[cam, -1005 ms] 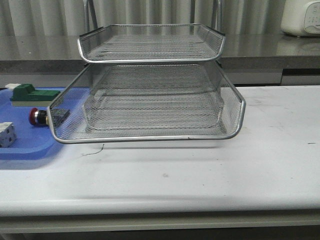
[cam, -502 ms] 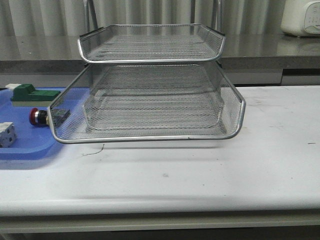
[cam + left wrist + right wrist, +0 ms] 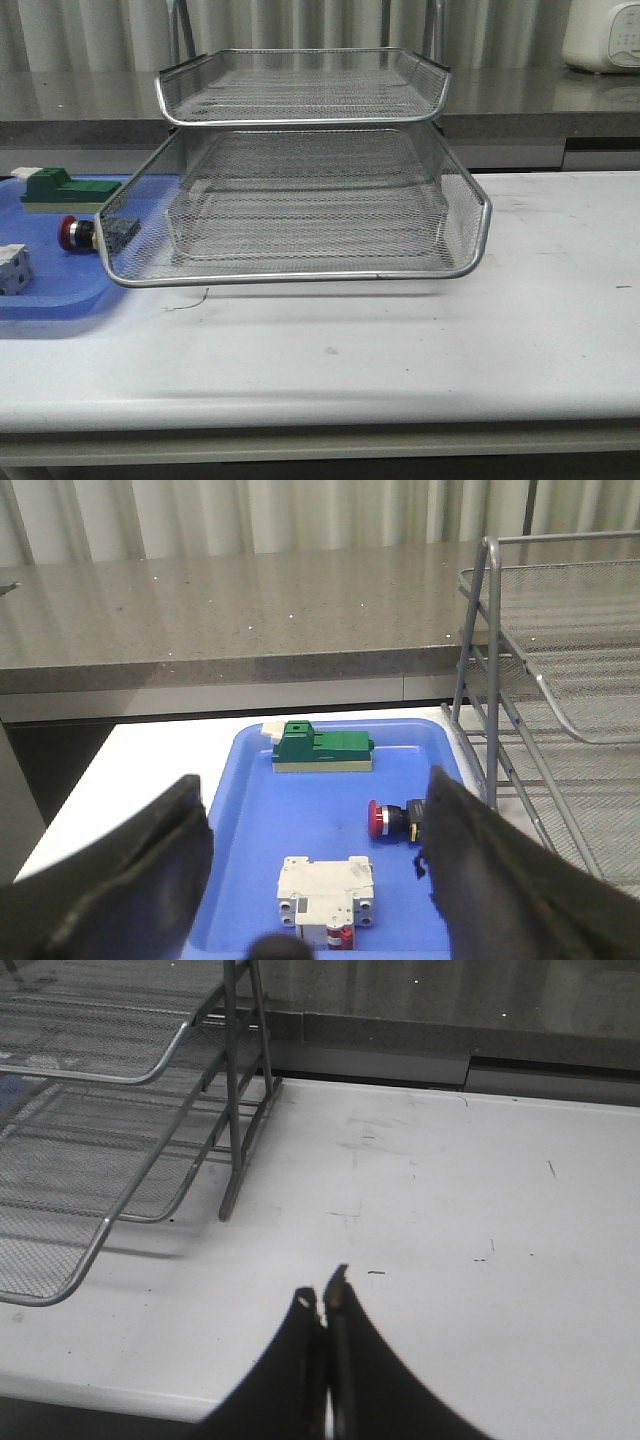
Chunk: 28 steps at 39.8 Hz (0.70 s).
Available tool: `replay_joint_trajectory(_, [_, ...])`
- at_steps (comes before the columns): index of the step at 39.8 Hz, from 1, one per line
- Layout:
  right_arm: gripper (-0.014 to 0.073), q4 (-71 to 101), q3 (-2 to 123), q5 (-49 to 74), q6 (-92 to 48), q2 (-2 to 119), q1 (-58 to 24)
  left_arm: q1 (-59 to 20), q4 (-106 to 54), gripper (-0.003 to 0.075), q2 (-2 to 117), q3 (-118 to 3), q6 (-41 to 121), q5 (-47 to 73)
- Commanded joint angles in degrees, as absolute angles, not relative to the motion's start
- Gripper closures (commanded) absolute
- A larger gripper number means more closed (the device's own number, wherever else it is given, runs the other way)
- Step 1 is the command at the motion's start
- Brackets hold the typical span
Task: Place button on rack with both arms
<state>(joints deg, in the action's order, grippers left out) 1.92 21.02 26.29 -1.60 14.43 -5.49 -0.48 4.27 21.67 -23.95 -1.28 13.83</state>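
Observation:
The button (image 3: 82,233) with its red cap lies on its side on the blue tray (image 3: 50,295), just left of the rack (image 3: 300,270), partly behind the rack's mesh corner. In the left wrist view the button (image 3: 392,819) lies close to one finger, apart from it. My left gripper (image 3: 315,790) hangs open over the near part of the tray with nothing between its fingers. My right gripper (image 3: 322,1297) is shut and empty above the bare white table, to the right of the rack (image 3: 120,1120). Neither arm shows in the front view.
A green-and-beige block (image 3: 60,190) sits at the tray's back and a white block (image 3: 12,268) at its front left; both show in the left wrist view, green-and-beige block (image 3: 322,750), white block (image 3: 325,888). A grey counter runs behind the table (image 3: 400,350).

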Motion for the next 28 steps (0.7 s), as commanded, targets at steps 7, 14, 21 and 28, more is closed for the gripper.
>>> replay_joint_trajectory(7, [0.0653,2.0,22.4,21.6,-1.4,14.8,-5.7,-0.4,4.4,0.0278,22.4,-25.9,-1.3,9.3])
replay_joint_trajectory(14, [0.0653,2.0,22.4,21.6,-1.4,14.8,-5.7,-0.4,4.4,0.0101,22.4,-25.9,-1.3,9.3])
replay_joint_trajectory(21, [0.0653,2.0,22.4,21.6,-1.4,14.8,-5.7,-0.4,4.3,0.0048,22.4,-25.9,-1.3,9.3])
replay_joint_trajectory(28, [0.0653,2.0,22.4,21.6,-1.4,14.8,-5.7,-0.4,3.0,0.0048,22.7,-25.9,-1.3,9.6])
